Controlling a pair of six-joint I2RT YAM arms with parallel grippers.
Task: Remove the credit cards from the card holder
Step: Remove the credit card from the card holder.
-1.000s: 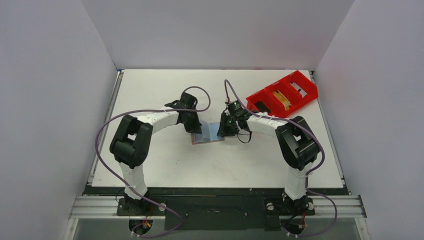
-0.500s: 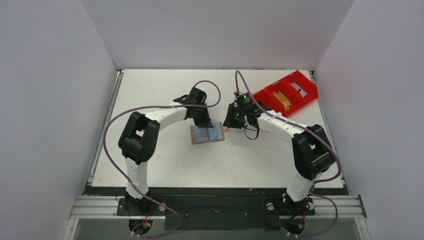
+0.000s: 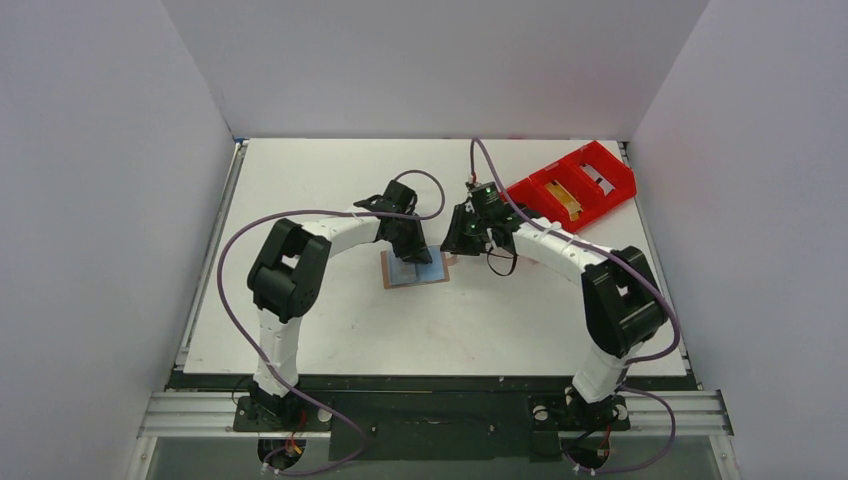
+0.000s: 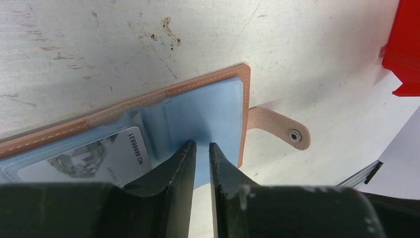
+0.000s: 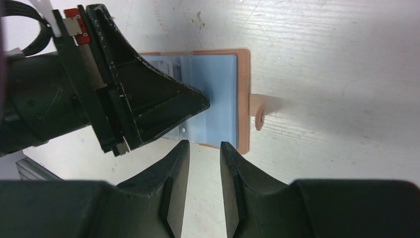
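The card holder [image 3: 415, 270] lies open on the table, tan outside and pale blue inside. In the left wrist view a white card [image 4: 99, 159] printed with a number sits in its left pocket, and the tab [image 4: 280, 130] with its snap points right. My left gripper [image 4: 200, 145] is almost shut, with a thin slit and nothing between the fingers, its tips on the blue right face [image 4: 208, 114]. My right gripper [image 5: 204, 144] is a little open and empty, at the holder's edge [image 5: 223, 94] beside the left gripper [image 5: 148, 104].
A red compartment tray [image 3: 568, 190] with small items stands at the back right, and its corner shows in the left wrist view [image 4: 403, 44]. White walls enclose the table on three sides.
My left gripper has moved right onto the open holder. My right gripper has drawn back from the holder's right edge, upward.
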